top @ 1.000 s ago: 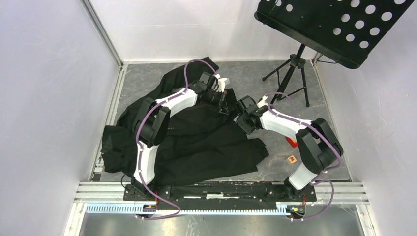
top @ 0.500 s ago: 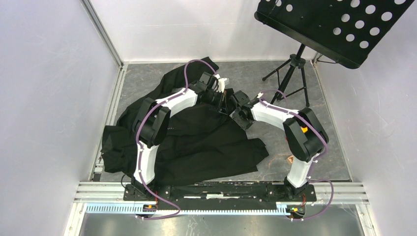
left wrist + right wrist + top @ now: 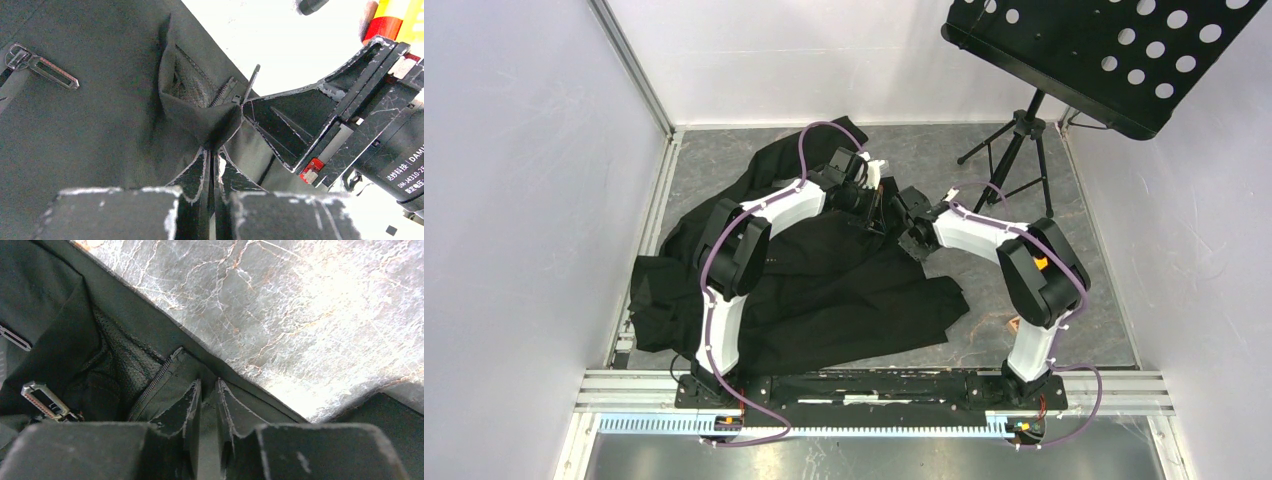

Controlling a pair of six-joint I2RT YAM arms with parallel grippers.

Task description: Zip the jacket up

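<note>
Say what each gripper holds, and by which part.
Both hold the jacket: the left gripper pinches a fabric fold beside the zipper teeth, the right gripper appears clamped on the front edge next to them.

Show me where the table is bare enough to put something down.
Bare: the far strip along the back wall between jacket and stand; the far-left corner; the near-right patch between jacket and right arm. Crowded: the centre, where left gripper and right gripper pinch the jacket. The left side is all cloth.
</note>
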